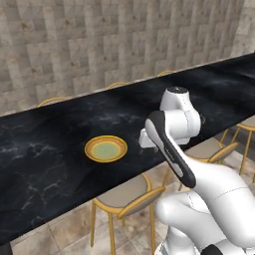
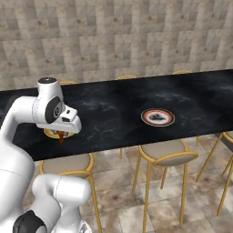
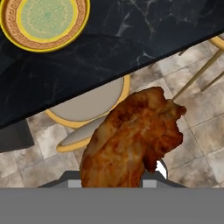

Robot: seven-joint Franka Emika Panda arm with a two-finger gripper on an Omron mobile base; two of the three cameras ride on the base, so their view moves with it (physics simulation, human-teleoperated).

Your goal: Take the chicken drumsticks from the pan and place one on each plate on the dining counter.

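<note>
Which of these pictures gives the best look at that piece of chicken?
The hand view: the chicken drumstick looms large and close there. The right base view shows just a small orange bit hanging under the pincer; in the left base view the arm blocks it.

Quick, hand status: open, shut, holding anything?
Hand: shut on a drumstick, carried near the yellow plate.

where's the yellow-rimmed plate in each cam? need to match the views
Left base view: yellow-rimmed plate left of centre on the black counter, left of the arm.
Right base view: its edge at far left, mostly behind the hand.
Hand view: top left corner.
Shared landmark: the counter's front edge above the tan stool.
</note>
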